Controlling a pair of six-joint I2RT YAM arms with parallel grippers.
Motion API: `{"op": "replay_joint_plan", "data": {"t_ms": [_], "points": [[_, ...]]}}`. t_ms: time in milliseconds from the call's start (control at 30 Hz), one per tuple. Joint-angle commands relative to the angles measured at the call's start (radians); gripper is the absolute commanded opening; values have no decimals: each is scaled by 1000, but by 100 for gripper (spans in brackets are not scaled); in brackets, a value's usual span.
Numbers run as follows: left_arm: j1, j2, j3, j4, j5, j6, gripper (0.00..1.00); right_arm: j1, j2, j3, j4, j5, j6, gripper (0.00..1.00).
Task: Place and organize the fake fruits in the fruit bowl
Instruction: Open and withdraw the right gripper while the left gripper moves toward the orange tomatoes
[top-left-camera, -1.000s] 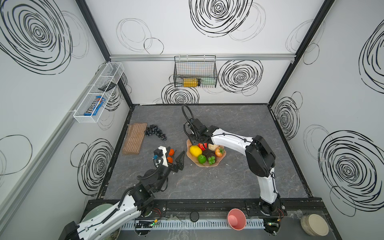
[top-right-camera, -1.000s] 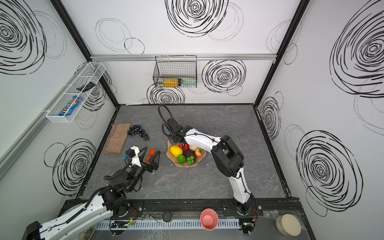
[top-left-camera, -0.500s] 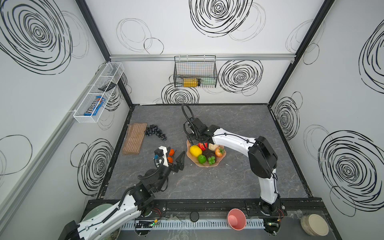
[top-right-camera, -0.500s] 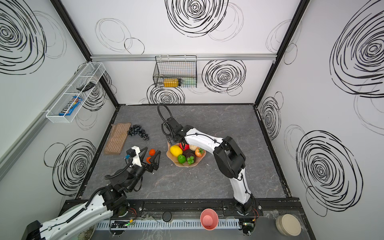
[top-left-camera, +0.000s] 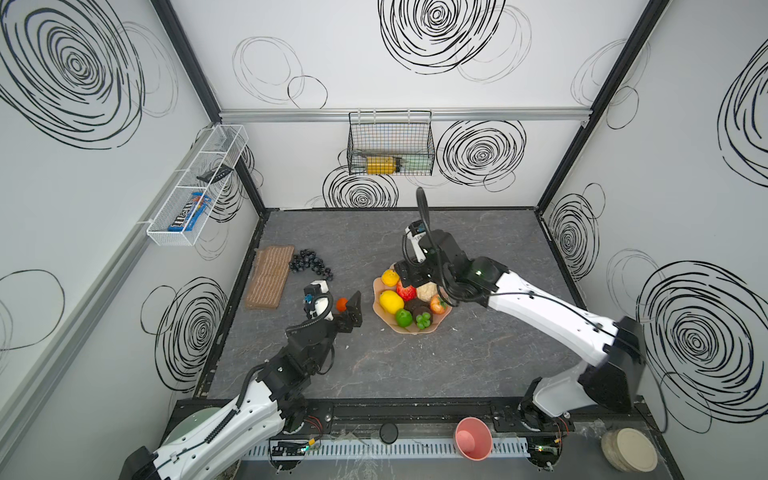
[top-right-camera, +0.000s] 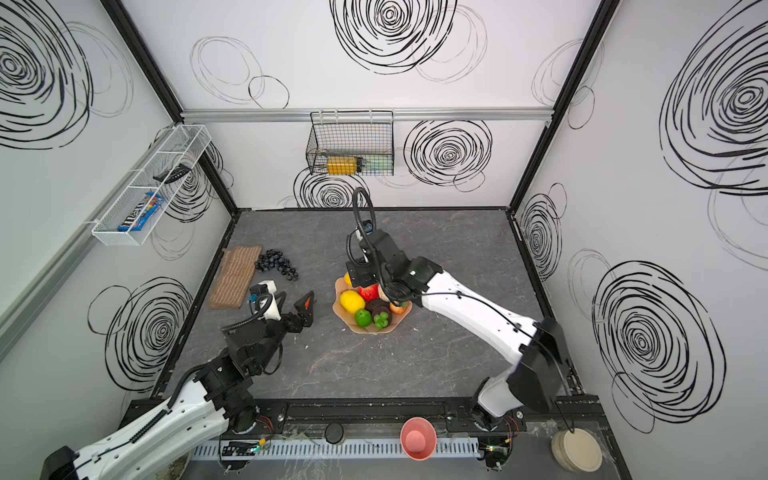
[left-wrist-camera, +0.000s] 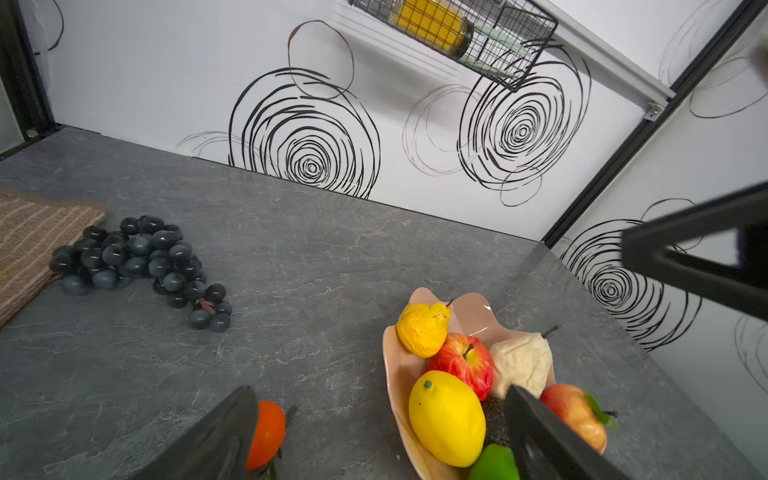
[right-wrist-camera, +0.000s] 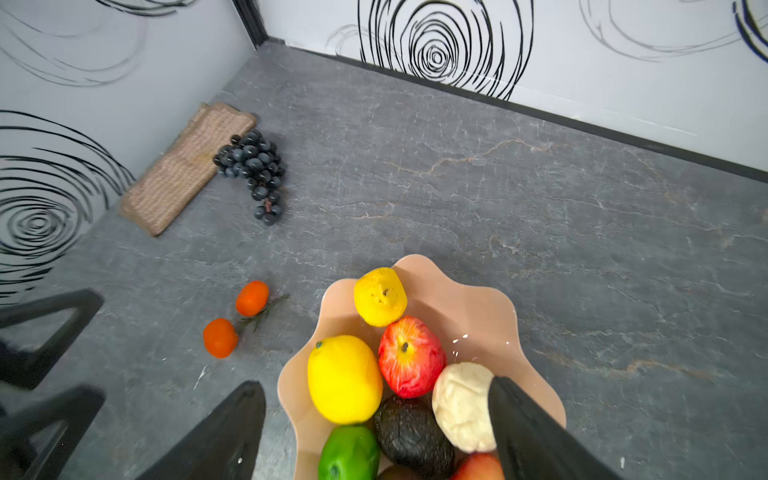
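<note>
The peach fruit bowl (top-left-camera: 411, 331) (top-right-camera: 365, 330) (left-wrist-camera: 388, 365) (right-wrist-camera: 478, 291) holds fake fruits: a large lemon (top-left-camera: 390, 301), a small yellow fruit (top-left-camera: 390, 277), a red apple (right-wrist-camera: 409, 361), a beige pear (right-wrist-camera: 459, 405), an avocado (right-wrist-camera: 411, 432) and limes (top-left-camera: 403, 318). My right gripper (top-left-camera: 409, 275) (right-wrist-camera: 374, 386) hovers open over the bowl, holding nothing. Two tiny oranges (right-wrist-camera: 252, 298) (right-wrist-camera: 220, 337) lie on the table left of the bowl. My left gripper (top-left-camera: 343, 309) (left-wrist-camera: 380, 399) is open well above the table, not gripping anything. The black grape bunch (top-left-camera: 311, 264) lies far left.
A brown woven mat (top-left-camera: 268, 276) lies by the left wall beside the grapes. A black wire basket (top-left-camera: 390, 145) hangs on the back wall, a white wire shelf (top-left-camera: 195, 187) on the left wall. A pink cup (top-left-camera: 473, 438) and stacked plates (top-left-camera: 629, 449) sit at the front.
My right gripper's jaws have spread wider and risen well above the bowl; the small yellow fruit now shows at the far rim. The left arm has barely moved.
</note>
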Motion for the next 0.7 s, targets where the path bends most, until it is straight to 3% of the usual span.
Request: {"op": "replay_joint_plan", "data": {"t_ms": [0,133,233,433,667], "points": [[-2,87,90,-164,-89,-104,96,10,-173,-180,102,-48,29,89],[37,240,152,-292,-121,-162,96,8,-400,-365,164,-74,100,90],[107,326,193,-323,-48,-159,96,9,-502,-447,166,-90,132,90],[219,493,238,-328,86,-139,96,8,-586,-543,151,-93,152,90],[254,611,275,-361,160,-158,96,7,-633,-592,159,-103,153,90]]}}
